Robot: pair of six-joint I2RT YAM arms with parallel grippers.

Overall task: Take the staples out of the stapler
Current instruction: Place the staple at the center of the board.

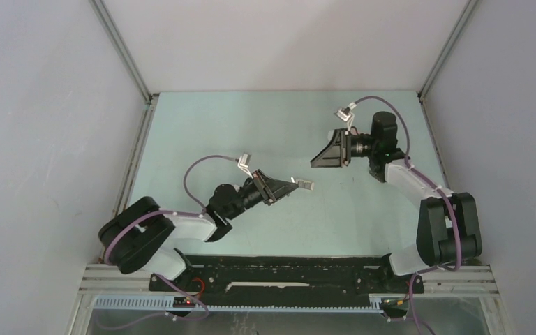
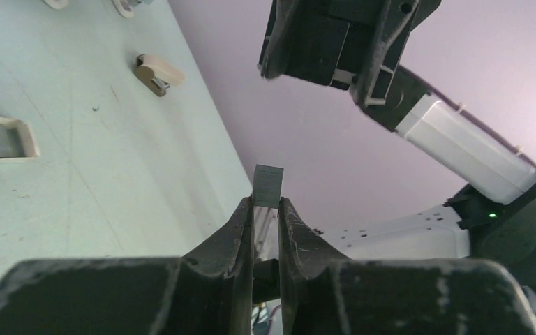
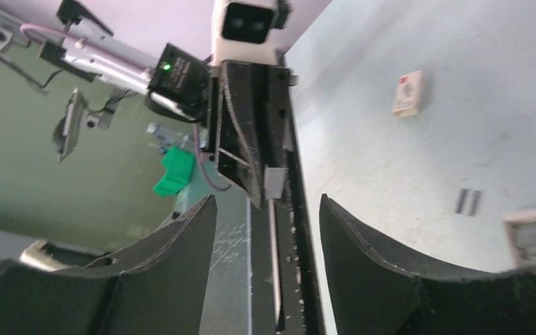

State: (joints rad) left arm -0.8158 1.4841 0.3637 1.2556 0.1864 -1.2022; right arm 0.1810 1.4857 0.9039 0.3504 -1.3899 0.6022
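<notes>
Top external showed the left gripper [image 1: 292, 183] and right gripper [image 1: 316, 163] apart over the table [image 1: 202, 125], jaws unclear; left wrist showed the left gripper pinching the staples [image 2: 267, 185] at its tips; right wrist showed the right gripper wide, empty, a white box [image 3: 408, 93] lying beyond, contents hidden, and a beige thing [image 3: 534, 234] cut off.

Two grippers are showing: the left gripper [image 2: 266, 206] and the right gripper [image 3: 268, 199]. Two bits of staples are showing: the held staples [image 2: 268, 185] are sticking up between the left fingers [image 2: 241, 230], and the loose staples [image 3: 467, 201] are lying on the table [image 3: 391, 160] at four o'clock in the right wrist view. One white box [image 3: 410, 93] is sitting there at two o'clock. In the left wrist view, one small tan stapler [image 2: 159, 73] is lying at eleven o'clock and one tan tray-like thing [image 2: 0, 137] is sitting at nine o'clock.
</notes>
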